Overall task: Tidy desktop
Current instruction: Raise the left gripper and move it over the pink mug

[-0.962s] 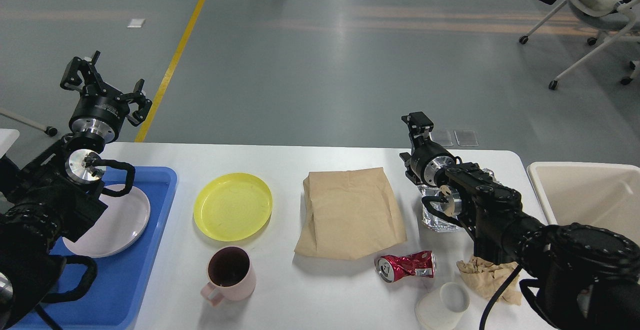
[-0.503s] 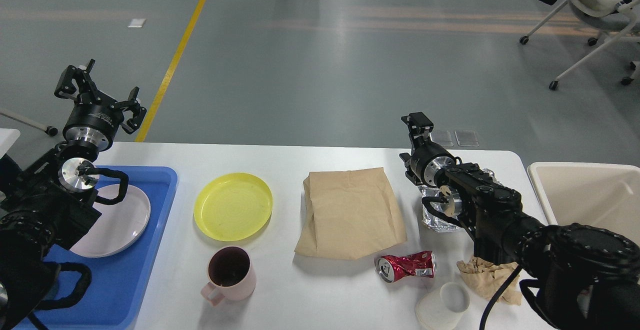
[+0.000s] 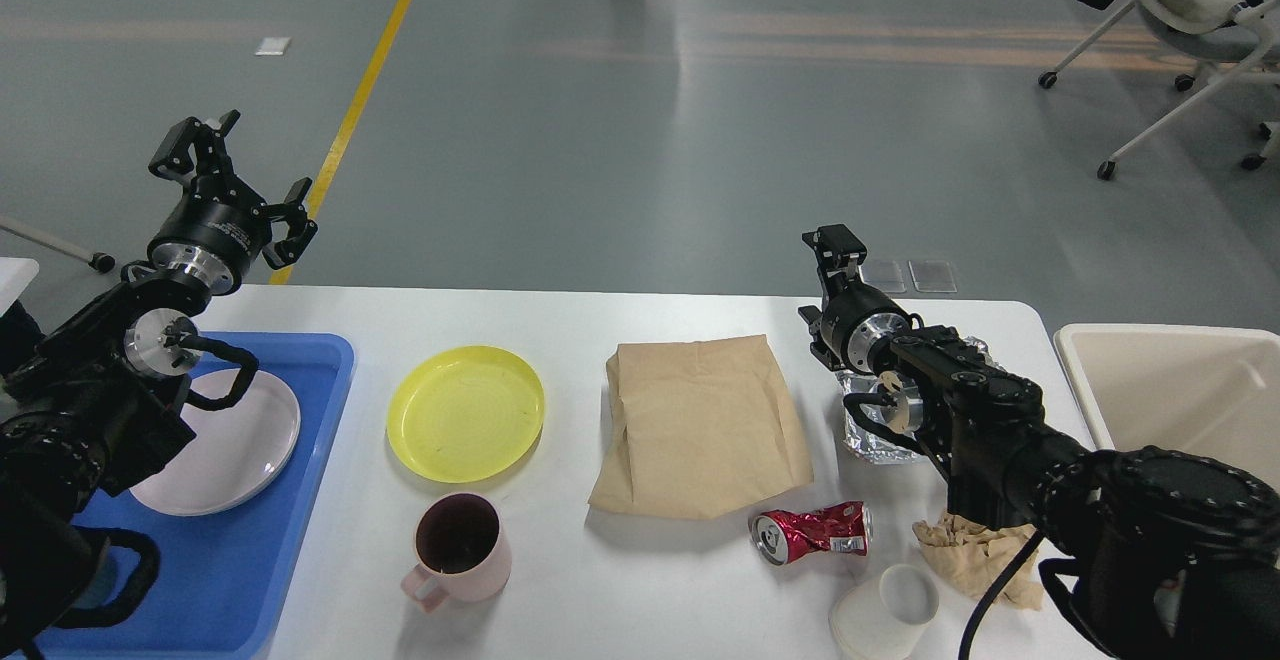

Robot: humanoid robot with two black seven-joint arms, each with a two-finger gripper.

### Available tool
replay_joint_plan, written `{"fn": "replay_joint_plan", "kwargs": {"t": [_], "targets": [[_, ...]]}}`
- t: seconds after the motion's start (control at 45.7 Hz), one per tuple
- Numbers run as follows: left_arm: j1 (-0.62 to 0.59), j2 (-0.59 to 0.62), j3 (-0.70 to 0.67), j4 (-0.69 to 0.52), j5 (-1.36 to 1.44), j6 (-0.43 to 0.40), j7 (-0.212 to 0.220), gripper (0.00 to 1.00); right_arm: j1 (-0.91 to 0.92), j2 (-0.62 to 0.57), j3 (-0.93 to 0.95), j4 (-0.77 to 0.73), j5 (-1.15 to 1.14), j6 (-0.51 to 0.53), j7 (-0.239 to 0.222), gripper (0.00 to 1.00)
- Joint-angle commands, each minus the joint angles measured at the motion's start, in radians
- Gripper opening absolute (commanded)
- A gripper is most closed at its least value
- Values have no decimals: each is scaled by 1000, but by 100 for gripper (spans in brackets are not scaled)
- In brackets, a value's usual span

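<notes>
The white desktop (image 3: 620,580) is sitting in front of the robot, with a blue tray (image 3: 300,500) on its left end and a cream bin (image 3: 1180,390) past its right end. A yellow plate (image 3: 466,412), a pink cup (image 3: 458,546), a brown paper bag (image 3: 700,425) and a squashed red can (image 3: 812,530) are lying on it. The left gripper (image 3: 235,175) is hanging over the far left corner, fingers spread apart and holding nothing. The right gripper (image 3: 838,245) is pointing away, its fingers spread wide open.
</notes>
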Motion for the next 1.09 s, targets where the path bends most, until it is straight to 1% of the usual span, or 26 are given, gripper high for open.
{"fn": "replay_joint_plan", "kwargs": {"t": [0.0,0.087,0.153,0.35,0.459,0.503,0.547,0.656,0.809,0.896,0.962,1.071], "targets": [[-71,30,304,-2,22,-36,0,96,0,0,0,0,0,0,0,100],[-121,38,511,1,53,-35,2,96,0,0,0,0,0,0,0,100],[-145,47,627,0,74,-35,2,96,0,0,0,0,0,-1,0,100],[-197,45,837,0,126,-46,0,96,0,0,0,0,0,0,0,100],[-206,34,1068,-5,243,-96,0,96,0,0,0,0,0,0,0,100],[-227,28,1163,-6,273,-139,0,96,0,0,0,0,0,0,0,100],[-249,27,1219,-12,284,-193,-1,96,0,0,0,0,0,0,0,100],[-275,36,1248,-69,286,-386,0,96,0,0,0,0,0,0,0,100],[-338,38,1264,-91,297,-386,0,96,0,0,0,0,0,-1,0,100],[-378,36,1283,-161,303,-386,-1,96,0,0,0,0,0,0,0,100],[-410,31,1349,-250,303,-386,-1,96,0,0,0,0,0,0,0,100],[-480,25,1522,-391,301,-386,-3,96,0,0,0,0,0,0,0,100]]}}
